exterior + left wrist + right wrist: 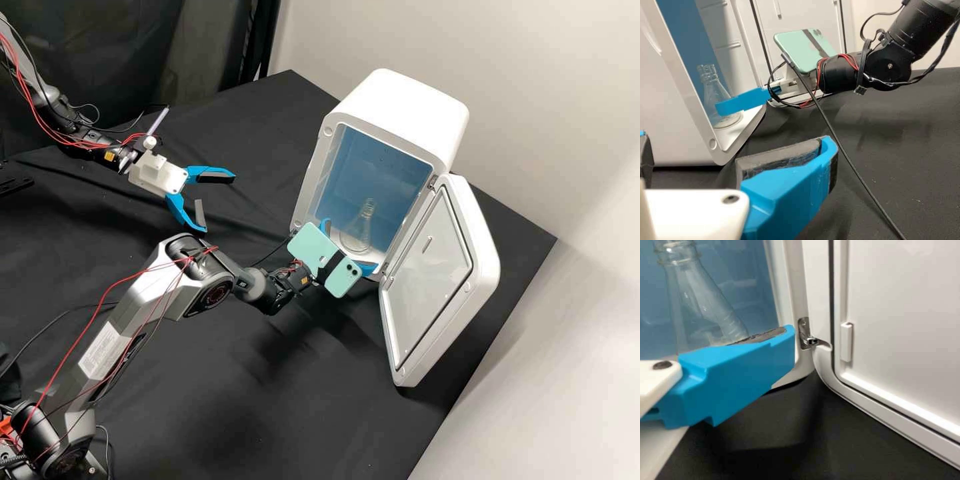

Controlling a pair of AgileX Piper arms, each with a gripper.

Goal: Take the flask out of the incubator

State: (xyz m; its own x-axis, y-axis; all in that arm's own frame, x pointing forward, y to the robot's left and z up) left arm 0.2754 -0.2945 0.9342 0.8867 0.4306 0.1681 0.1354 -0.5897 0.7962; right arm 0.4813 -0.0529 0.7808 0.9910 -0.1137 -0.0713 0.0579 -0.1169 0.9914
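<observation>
Nearest me, at lower left, the right arm (167, 287) points at the incubator (400, 113) right of centre; its door (433, 280) hangs open, so that step looks done; the right gripper (348, 245) is spread wide at the opening; the flask (361, 227) stands upright inside, ungripped; grasping and withdrawing are left; the left gripper (217, 200), upper left, gapes wide, holding nothing.

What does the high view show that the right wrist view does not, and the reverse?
The high view adds the left pincer, open above the bench, and the whole incubator with its white top. The right wrist view only shows the small metal hinge closer. Both share the flask, upright inside the incubator, and the open door.
</observation>
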